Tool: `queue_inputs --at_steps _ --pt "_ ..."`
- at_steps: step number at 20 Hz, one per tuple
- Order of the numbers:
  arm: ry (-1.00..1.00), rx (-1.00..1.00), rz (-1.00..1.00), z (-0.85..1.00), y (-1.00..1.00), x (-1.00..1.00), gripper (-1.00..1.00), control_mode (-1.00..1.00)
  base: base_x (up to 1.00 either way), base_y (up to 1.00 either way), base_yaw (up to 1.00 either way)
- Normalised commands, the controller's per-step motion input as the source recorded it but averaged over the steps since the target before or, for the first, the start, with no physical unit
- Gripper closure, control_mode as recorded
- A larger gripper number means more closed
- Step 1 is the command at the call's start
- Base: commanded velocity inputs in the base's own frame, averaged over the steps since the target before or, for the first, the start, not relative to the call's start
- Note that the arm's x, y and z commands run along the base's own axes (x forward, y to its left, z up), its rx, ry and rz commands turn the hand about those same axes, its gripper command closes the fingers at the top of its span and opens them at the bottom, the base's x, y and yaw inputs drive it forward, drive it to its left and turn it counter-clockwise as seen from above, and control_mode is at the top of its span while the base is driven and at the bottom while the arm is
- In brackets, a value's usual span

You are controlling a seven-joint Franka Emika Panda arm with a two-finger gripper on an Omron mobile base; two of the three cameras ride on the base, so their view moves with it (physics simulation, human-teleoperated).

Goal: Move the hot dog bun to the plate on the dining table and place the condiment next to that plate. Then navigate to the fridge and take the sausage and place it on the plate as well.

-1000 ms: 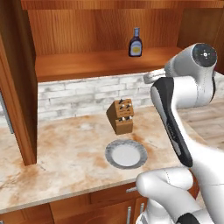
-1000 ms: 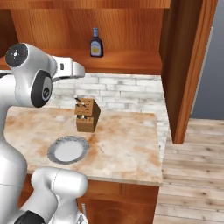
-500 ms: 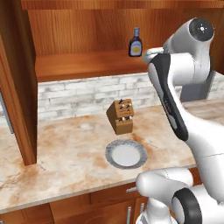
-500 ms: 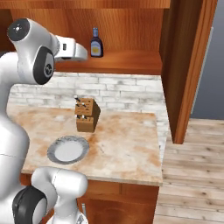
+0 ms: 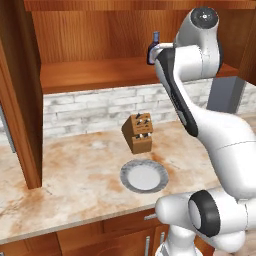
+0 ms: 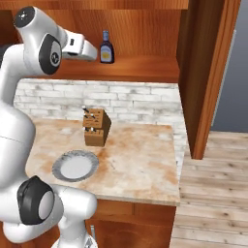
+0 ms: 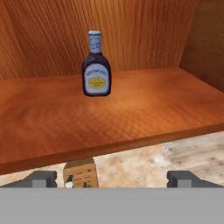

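The condiment (image 7: 96,65), a dark bottle with a pale cap and a yellowish label, stands upright on a wooden shelf (image 7: 113,122). My gripper (image 7: 113,179) is open, level with the shelf's front edge and short of the bottle, with nothing between its fingers. From the right base view the gripper (image 6: 91,51) hangs just left of the condiment (image 6: 106,47). In the left base view the arm hides part of the condiment (image 5: 152,50). The hot dog bun, the plate, the dining table, the fridge and the sausage are out of view.
A knife block (image 5: 139,133) stands on the marble-look counter (image 5: 75,175) below the shelf. A grey-rimmed whitish plate (image 5: 144,176) lies in front of it. Wooden cabinet walls close in the shelf on the left (image 5: 20,90) and right (image 6: 208,72).
The arm has lifted the hand from below the shelf up to shelf height and brought it closer to the condiment. The jaws have stayed open.
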Motion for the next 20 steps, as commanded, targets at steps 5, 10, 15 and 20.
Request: queue_inputs --at_steps 5,10,15,20 --pt "0.02 0.07 0.00 0.00 -0.10 0.54 -1.00 -1.00 0.00 0.00 0.00" --pt "0.00 0.00 0.00 0.00 -0.01 0.28 -1.00 -1.00 0.00 0.00 0.00" --pt "0.00 0.00 0.08 0.00 -0.03 0.36 -1.00 -1.00 0.00 0.00 0.00" --pt "-0.04 0.00 0.19 -0.02 -0.15 0.52 -1.00 -1.00 0.00 0.00 0.00"
